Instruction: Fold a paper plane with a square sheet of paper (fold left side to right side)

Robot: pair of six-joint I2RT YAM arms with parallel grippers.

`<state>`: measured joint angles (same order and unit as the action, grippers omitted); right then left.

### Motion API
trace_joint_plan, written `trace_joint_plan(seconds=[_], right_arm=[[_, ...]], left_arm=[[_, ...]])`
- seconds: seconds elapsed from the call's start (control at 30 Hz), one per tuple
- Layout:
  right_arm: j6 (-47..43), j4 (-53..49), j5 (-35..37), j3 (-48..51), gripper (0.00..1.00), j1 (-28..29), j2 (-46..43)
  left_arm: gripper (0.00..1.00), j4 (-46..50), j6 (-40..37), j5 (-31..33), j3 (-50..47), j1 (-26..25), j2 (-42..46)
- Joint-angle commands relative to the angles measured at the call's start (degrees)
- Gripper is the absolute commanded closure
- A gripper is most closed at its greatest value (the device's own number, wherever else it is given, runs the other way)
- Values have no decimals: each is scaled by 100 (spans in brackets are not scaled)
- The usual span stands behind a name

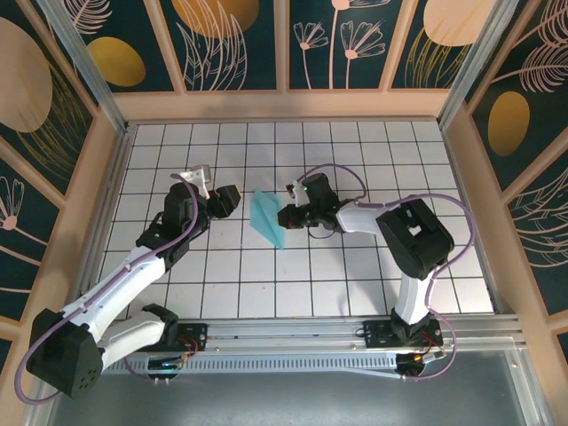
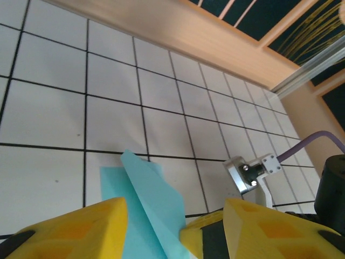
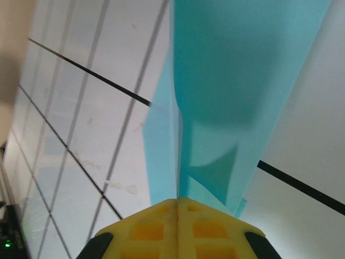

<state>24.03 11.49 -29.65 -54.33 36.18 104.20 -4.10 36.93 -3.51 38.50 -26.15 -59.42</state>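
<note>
The teal-blue sheet of paper (image 1: 268, 219) lies mid-table, folded into a narrow pointed plane shape, with one flap raised along a centre crease. My right gripper (image 1: 294, 216) is at the paper's right edge. In the right wrist view its yellow fingertips (image 3: 178, 208) are pressed together, shut on the raised fold of the paper (image 3: 232, 81). My left gripper (image 1: 227, 201) hovers just left of the paper. It is open (image 2: 172, 229), and the paper (image 2: 145, 199) shows in the gap between its wide-apart yellow fingers (image 2: 70, 232) without touching them.
White grid tabletop (image 1: 373, 275) enclosed by a wooden rim (image 1: 284, 106) and patterned walls. The right wrist's metal bracket (image 2: 249, 172) and purple cable (image 2: 312, 143) sit close in front of the left gripper. Free tiles lie all around the paper.
</note>
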Motion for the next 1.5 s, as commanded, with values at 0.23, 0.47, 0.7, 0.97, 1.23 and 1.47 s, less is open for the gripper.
trace_joint_plan(seconds=[0.23,0.47,0.7,0.97,1.23,1.47], right_arm=[[467,1303,-865,896,100,-883,-2217],[1559,3025,-2305,1397,100,-1406,-2987],[2742,4746,-2976,1597,100,-1415,-2913],[3499,5707,-3233,1646,100,-1357,-2521],[3385,5500,-3205,1493,100,-1170,-2466],[3285,5366,-3231,1314,100,-989,-2427]], left_arm=[[45,-1363,789,-1960,444,40,72],[51,-2313,1495,-3445,919,9,-612],[52,-2657,1674,-3561,946,-22,-840],[50,-2873,1798,-3622,911,-109,-983],[49,-2789,1750,-3437,898,-136,-1065],[49,-2868,1819,-3421,905,-184,-1185]])
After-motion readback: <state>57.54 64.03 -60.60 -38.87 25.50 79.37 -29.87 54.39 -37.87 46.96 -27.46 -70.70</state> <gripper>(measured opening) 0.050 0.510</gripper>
